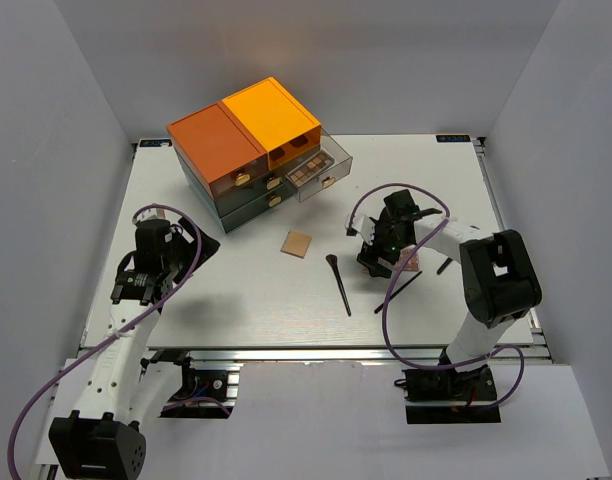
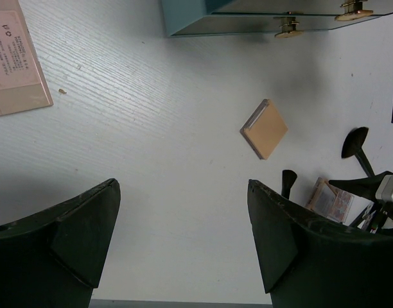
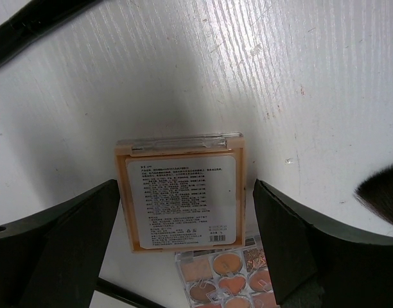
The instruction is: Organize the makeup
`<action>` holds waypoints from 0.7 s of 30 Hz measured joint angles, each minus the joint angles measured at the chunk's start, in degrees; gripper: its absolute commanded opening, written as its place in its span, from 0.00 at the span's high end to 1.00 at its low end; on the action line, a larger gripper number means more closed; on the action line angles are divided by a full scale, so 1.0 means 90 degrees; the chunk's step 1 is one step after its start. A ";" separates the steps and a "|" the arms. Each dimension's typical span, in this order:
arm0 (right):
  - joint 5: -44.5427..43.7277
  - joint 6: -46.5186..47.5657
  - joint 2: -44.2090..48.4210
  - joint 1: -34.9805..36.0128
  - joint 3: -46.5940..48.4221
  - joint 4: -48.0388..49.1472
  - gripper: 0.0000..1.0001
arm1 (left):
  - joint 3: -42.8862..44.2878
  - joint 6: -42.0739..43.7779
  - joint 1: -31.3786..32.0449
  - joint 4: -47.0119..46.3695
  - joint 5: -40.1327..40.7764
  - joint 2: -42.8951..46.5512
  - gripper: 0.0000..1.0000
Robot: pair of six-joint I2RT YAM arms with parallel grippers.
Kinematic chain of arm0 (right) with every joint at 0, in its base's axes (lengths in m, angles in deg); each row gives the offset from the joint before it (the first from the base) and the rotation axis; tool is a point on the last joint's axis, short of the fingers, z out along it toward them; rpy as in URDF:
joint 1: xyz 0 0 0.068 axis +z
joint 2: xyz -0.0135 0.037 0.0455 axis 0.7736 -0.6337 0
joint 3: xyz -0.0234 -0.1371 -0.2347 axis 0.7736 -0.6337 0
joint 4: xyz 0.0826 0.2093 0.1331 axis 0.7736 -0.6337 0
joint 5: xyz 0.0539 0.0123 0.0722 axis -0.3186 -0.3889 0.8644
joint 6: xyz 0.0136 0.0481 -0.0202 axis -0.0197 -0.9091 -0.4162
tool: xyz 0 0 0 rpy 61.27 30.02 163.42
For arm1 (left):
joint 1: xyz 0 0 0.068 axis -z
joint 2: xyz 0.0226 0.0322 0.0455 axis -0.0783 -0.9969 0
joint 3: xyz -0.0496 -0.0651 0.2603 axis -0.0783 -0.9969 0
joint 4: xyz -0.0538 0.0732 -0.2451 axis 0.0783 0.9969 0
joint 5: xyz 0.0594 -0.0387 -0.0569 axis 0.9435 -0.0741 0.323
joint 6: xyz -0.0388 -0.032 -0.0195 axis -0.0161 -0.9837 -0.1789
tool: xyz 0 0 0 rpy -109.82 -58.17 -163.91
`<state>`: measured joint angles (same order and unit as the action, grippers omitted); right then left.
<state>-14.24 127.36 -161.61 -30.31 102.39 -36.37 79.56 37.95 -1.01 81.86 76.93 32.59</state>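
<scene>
The makeup lies spread over the white table (image 1: 236, 300). A tan square compact (image 1: 297, 243) (image 2: 266, 129) sits mid-table, with a black-handled brush (image 1: 338, 283) to its right. My right gripper (image 1: 381, 255) (image 3: 185, 192) is open and straddles an orange compact (image 3: 182, 192) that lies label-up, partly over an eyeshadow palette (image 3: 228, 279); the fingers do not touch it. At the table's left side my left gripper (image 1: 141, 290) (image 2: 182, 192) hangs open, with nothing between its fingers. A pink flat palette (image 2: 17, 61) lies to its far left.
The orange-topped dark-green drawer box (image 1: 248, 150) stands at the back, one drawer (image 1: 321, 172) pulled out with a palette inside. More brushes (image 1: 398, 293) lie close around the right gripper. A brush handle (image 3: 36, 25) and bristles (image 3: 383, 192) flank the orange compact.
</scene>
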 measured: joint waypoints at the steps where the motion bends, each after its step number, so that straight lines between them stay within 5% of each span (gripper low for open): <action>1: 0.0000 0.0000 -0.0012 0.0000 0.0017 -0.0012 0.11 | 0.0000 0.0000 0.0000 0.0000 0.0000 0.0000 0.10; 9: 0.0078 -0.0007 -0.0189 -0.0053 0.0211 -0.0209 0.14 | 0.0000 0.0005 0.0000 -0.0002 -0.0002 -0.0002 0.10; 21: 0.0233 0.0039 -0.0364 -0.0206 0.0423 -0.0294 0.47 | 0.0005 0.0022 0.0000 0.0000 -0.0002 -0.0010 0.10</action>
<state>-12.14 127.71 -164.89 -32.17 106.19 -39.01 79.61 38.15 -1.01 81.86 76.91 32.51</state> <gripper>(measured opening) 0.765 0.892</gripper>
